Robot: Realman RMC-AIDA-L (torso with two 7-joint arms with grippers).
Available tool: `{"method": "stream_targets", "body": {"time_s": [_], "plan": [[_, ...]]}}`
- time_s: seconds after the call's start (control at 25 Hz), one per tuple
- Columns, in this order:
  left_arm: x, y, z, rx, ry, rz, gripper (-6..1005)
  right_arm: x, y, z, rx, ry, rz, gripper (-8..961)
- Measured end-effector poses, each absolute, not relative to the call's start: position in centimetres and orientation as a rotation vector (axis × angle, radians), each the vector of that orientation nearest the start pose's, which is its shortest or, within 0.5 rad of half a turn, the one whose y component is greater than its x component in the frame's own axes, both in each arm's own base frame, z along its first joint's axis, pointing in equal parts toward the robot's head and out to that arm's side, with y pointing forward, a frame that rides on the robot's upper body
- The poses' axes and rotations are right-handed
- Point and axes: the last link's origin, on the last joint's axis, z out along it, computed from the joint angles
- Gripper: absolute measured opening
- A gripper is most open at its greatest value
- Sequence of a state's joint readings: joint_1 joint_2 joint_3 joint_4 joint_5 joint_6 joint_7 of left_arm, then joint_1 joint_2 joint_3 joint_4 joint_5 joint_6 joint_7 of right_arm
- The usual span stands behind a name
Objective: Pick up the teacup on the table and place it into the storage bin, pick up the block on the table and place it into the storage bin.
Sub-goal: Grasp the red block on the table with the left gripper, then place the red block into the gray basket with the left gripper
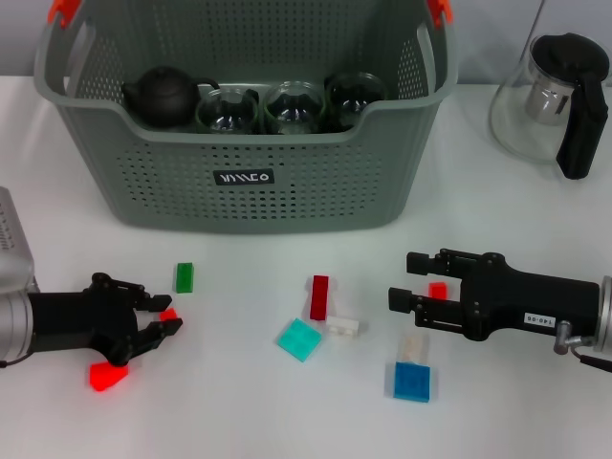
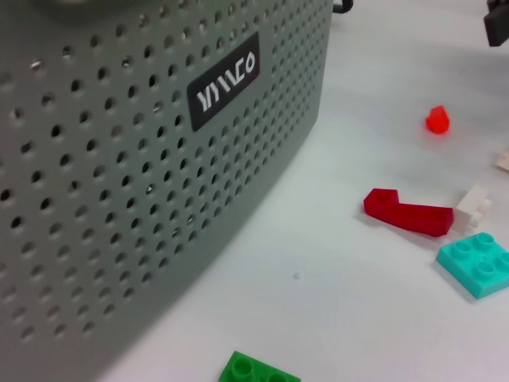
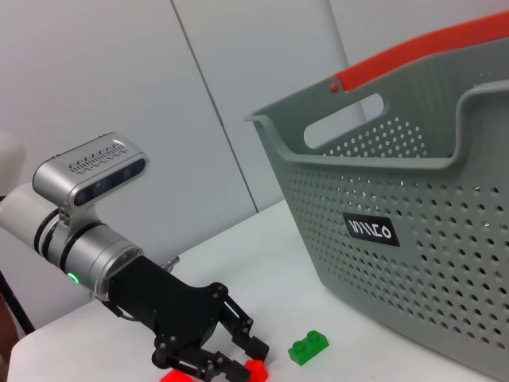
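The grey-green storage bin (image 1: 244, 177) stands at the back of the table, and three glass teacups (image 1: 292, 107) stand inside it beside a black teapot (image 1: 164, 94). No teacup shows on the table. Blocks lie in front: green (image 1: 184, 277), dark red (image 1: 319, 296), white (image 1: 342, 325), teal (image 1: 299, 339), blue (image 1: 412, 381) and red (image 1: 107, 376). My left gripper (image 1: 153, 308) is open low at the front left, a small red block (image 1: 169, 314) at its fingertips. My right gripper (image 1: 406, 279) is open at the front right, over another small red block (image 1: 438, 290).
A glass pitcher (image 1: 555, 96) with a black handle stands at the back right. A beige block (image 1: 413, 346) lies just behind the blue one. The bin's perforated wall (image 2: 119, 199) fills the left wrist view close up, with the dark red block (image 2: 407, 213) beside it.
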State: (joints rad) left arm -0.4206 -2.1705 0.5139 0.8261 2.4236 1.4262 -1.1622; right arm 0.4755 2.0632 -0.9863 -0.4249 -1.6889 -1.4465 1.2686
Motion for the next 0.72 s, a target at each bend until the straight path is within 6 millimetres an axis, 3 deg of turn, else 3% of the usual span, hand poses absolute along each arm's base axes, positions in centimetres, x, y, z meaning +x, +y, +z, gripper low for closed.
{"method": "stream_targets", "body": {"time_s": [0.32, 0.56, 0.72], "plan": [[-33.7, 29.8, -0.3, -2.677, -0.546, -0.093, 150, 27.2, 30.1, -4.8, -2.728, 0.755, 0.816, 712], [-32.8, 29.9, 0.6, -2.692, -0.561, -0.152, 148, 27.3, 30.0, -4.7, -2.724, 0.76, 0.817, 713], [-29.8, 29.6, 4.2, -2.72, -0.503, -0.442, 147, 27.3, 30.1, -4.7, -2.724, 0.759, 0.817, 713]]}}
